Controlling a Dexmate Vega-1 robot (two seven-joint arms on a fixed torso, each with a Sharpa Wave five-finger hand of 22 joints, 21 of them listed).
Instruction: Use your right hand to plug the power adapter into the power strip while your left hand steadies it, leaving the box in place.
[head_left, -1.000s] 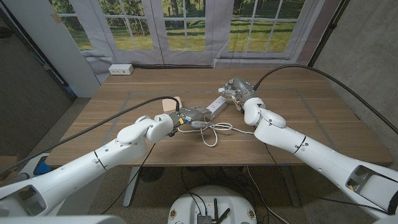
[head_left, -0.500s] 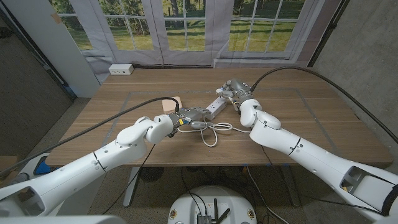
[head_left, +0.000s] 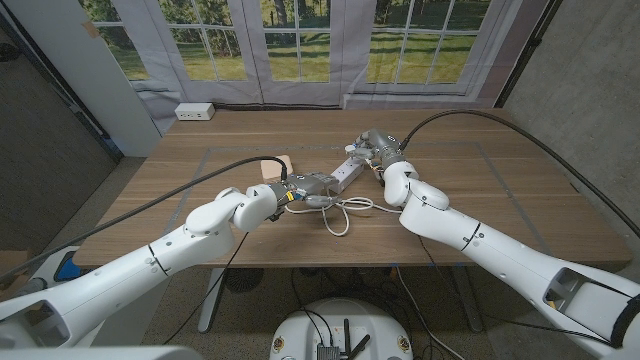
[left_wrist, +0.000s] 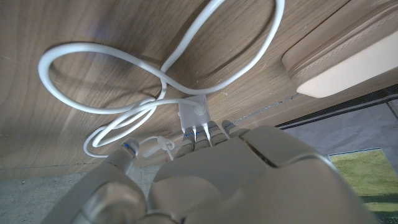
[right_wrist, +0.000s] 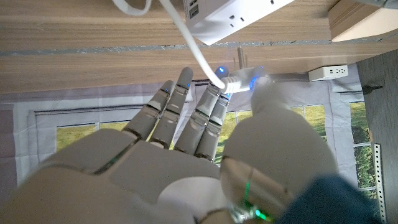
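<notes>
The strip (head_left: 347, 169) lies near the middle of the table (head_left: 520, 190), running diagonally toward the far edge. In the right wrist view its outlet face (right_wrist: 233, 15) shows, with two small ports at one end.

The left hand (head_left: 312, 188) sits at the strip's near end, fingers open. In the left wrist view the fingertips (left_wrist: 211, 130) press against the strip's white end, from which the cable leaves.

The right hand (head_left: 372, 144) is at the strip's far end. The right wrist view shows the thumb and fingers (right_wrist: 211, 102) pinching the adapter (right_wrist: 231, 83), a small white plug on a white cable (right_wrist: 189, 42). The plug is just beside the strip, apart from its outlets.

The cable (head_left: 345, 210) loops loosely over the table on the near side of the strip, toward the front edge; the left wrist view shows it coiled in overlapping loops (left_wrist: 134, 68).

The box (head_left: 275, 168), tan and flat, lies just beyond the left hand, on the left side of the table. A white outlet block (head_left: 195, 112) sits at the far left corner.
</notes>
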